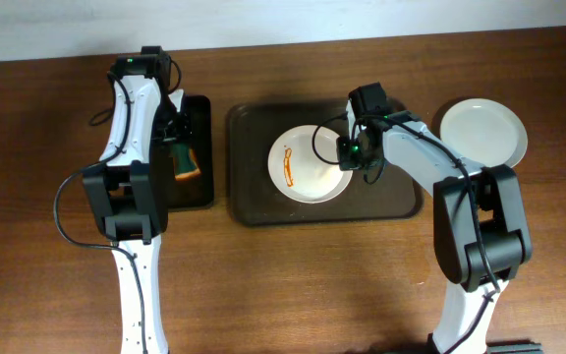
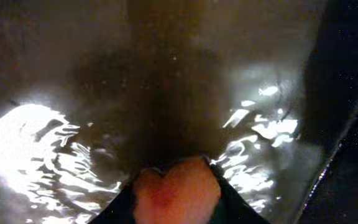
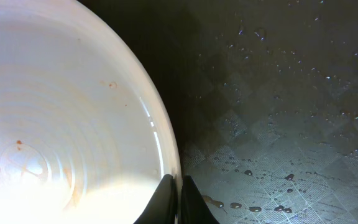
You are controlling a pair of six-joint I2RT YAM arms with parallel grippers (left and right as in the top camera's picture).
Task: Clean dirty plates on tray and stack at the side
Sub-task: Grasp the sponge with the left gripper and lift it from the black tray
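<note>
A white plate [image 1: 308, 167] with an orange-brown streak left of its centre lies on the dark brown tray [image 1: 249, 202]. My right gripper [image 1: 347, 157] is shut on this plate's right rim. In the right wrist view the fingers [image 3: 174, 186] pinch the rim of the plate [image 3: 73, 112], with the wet tray floor [image 3: 278, 124] beside it. A second plate [image 1: 482, 133], clean, rests on the table at the right. My left gripper [image 1: 180, 147] hangs over the small black tray [image 1: 199, 113], shut on an orange and green sponge [image 1: 187, 164]. The sponge [image 2: 176, 190] fills the gap between the left gripper's [image 2: 176, 202] jaws.
The black tray's floor [image 2: 166, 81] is wet and glossy under the left gripper. Water drops dot the brown tray near the right fingers. Bare wooden table runs along the front and the far edge.
</note>
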